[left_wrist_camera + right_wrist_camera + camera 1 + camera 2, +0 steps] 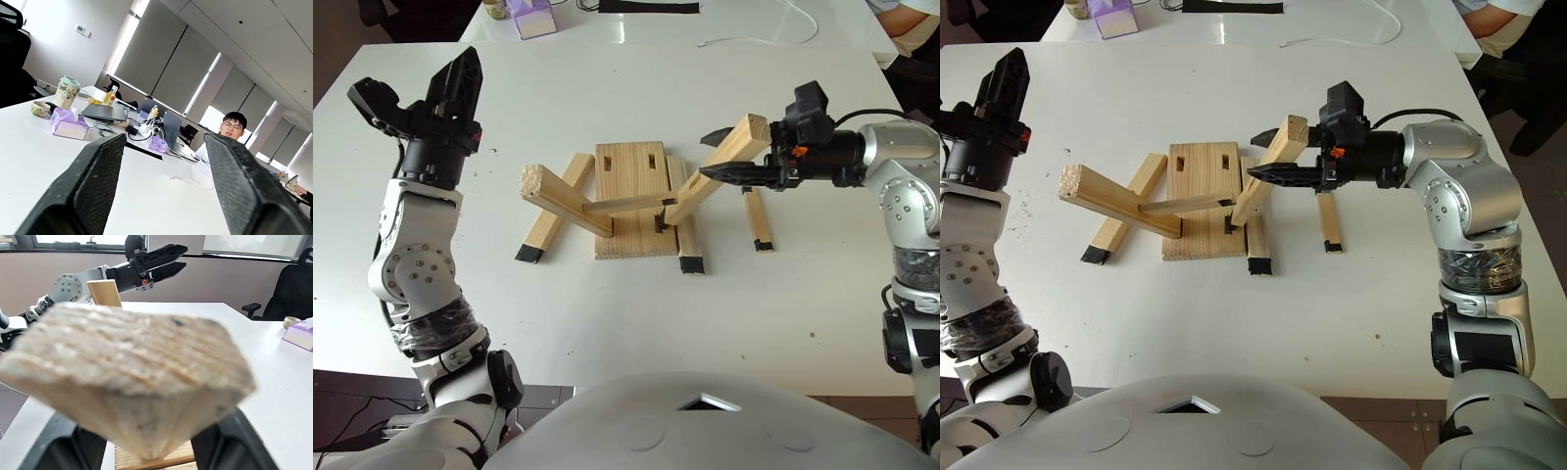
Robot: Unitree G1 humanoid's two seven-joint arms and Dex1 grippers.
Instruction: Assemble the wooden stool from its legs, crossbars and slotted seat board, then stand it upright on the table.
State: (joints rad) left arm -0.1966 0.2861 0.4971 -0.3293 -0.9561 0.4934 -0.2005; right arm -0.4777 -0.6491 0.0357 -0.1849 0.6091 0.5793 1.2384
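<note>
— What lay round the seat board?
— Loose legs flat on the table; a tissue box far off.
— And the grippers?
— The right gripper clamped the slanted leg, foot at the board, top aimed up and rightward. The left gripper gaped wide, raised, holding nothing.

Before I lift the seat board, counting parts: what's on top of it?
A crossbar crosses the seat board, fixed to a left leg but not yet to a right leg held by the right end effector. Their lower ends hide the board beneath.
</note>
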